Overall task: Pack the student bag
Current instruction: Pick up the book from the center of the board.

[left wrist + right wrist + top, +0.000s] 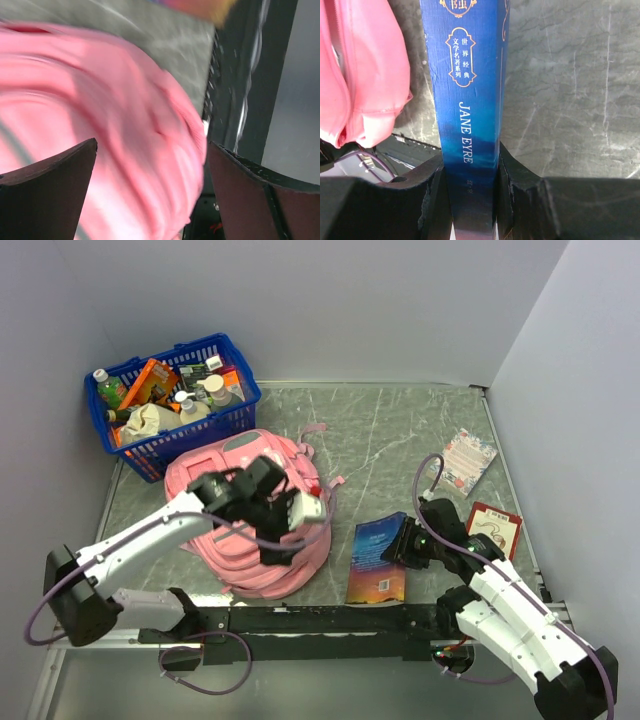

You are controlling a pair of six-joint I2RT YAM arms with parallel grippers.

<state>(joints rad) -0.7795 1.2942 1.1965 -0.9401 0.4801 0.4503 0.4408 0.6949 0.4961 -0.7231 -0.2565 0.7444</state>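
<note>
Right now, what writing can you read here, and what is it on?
"JANE EYRE": spine of the blue book.
"世界经典文学名著系列": framed label higher on the same spine.
Labels on goods in the blue basket, the floral booklet and the red booklet: too small to read.

White arm segments (140,540), black joints (75,605), looping purple cables (419,480), dark claw fingers (380,210).

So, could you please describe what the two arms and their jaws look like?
Both the left arm and right arm have white shell links joined by black joints and black bases. A lilac cable loops along each. The jaws are matt black, blunt-edged blocks.
</note>
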